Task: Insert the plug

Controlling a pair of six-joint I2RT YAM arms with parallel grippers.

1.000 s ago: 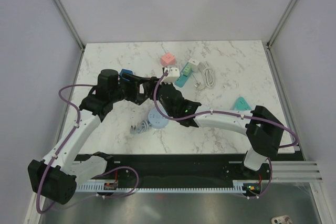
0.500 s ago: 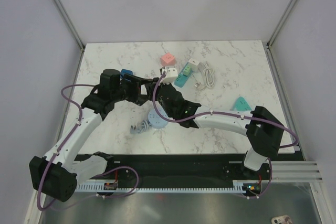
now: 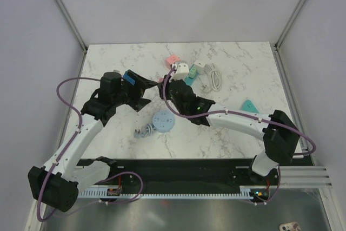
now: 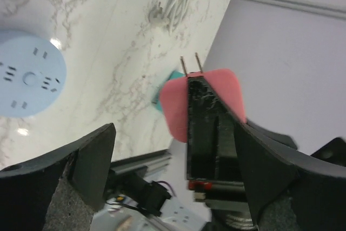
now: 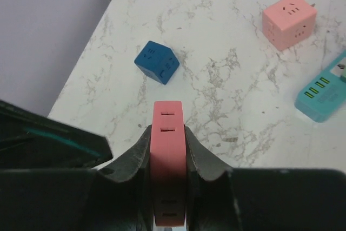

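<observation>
Across the top view's middle, your marble worktop fills most of the frame, and both arms reach over its centre. Left of centre, your left pincer hangs released with its jaws spread wide. In its own wrist view its fingers stand on either side of the right arm's tool. Just to the right, your right pincer is clenched on the pink plug.

Below the two pincers in the top view lies the round pale-blue socket, flat on the worktop. Above them sit a teal strip, a pink cube and a blue cube, each apart from the others.

The plug is held by its flat sides, off the worktop and well apart from the round socket. Its two prongs point to the top of the left wrist view.
</observation>
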